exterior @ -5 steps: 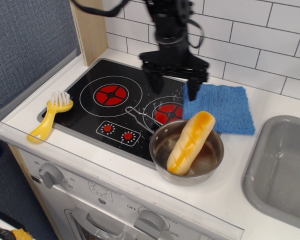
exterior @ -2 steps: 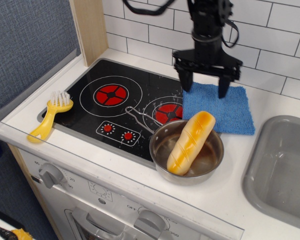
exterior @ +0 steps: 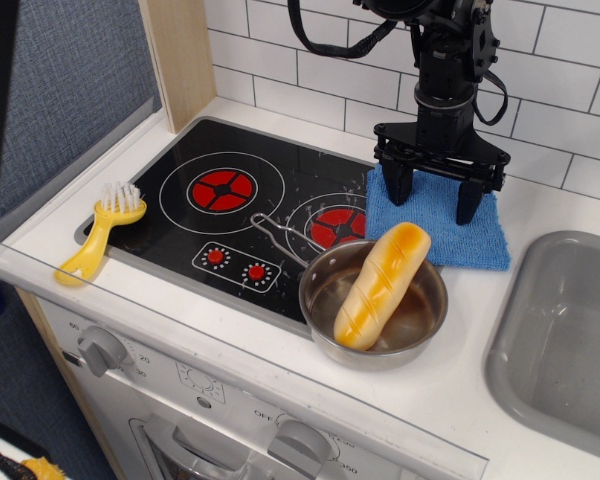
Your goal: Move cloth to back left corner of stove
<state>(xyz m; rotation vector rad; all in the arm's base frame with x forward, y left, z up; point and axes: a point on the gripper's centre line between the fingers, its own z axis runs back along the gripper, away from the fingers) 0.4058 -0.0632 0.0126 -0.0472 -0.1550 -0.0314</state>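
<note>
Two fingers of the gripper stand spread apart over the cloth, which lies partly on the counter and partly over the stove's right edge, behind the pot.

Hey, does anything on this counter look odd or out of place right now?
A bread roll lies tilted in the steel pot, one end poking over its rim. The pot straddles the front right edge of the stove. Nothing looks spilled or damaged.
</note>
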